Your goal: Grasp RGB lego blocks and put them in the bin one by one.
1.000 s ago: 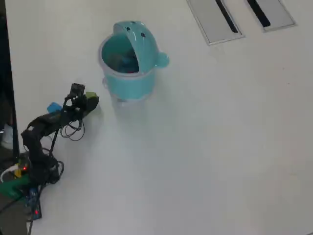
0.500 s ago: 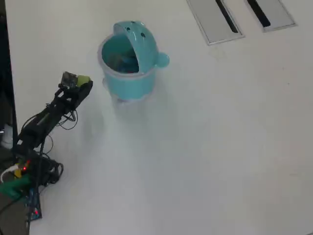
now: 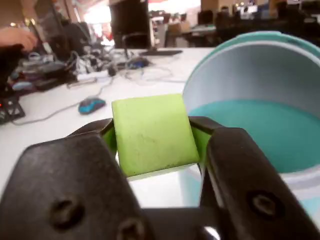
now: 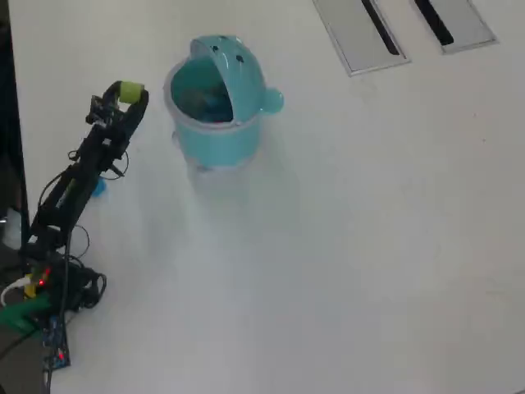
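Gripping yellow-green block (image 3: 154, 134), hand (image 3: 152, 135), light blue block (image 4: 98, 188) overhead only

The lego block (image 3: 154, 134) in the claw (image 3: 152, 137) is yellow-green with a dull, faintly speckled face; in the overhead view it shows as a small yellow-green patch (image 4: 130, 91). The claw is matte black. The bin (image 4: 220, 135) is teal, with two dark dots (image 4: 227, 53) on its hood, and its inner wall looks pale blue-grey in the wrist view (image 3: 260, 70). A light blue block (image 4: 98, 188) shows beside the black arm (image 4: 78, 176). The desk (image 4: 344, 246) is white, with grey panels (image 4: 357, 33) crossed by black slots.
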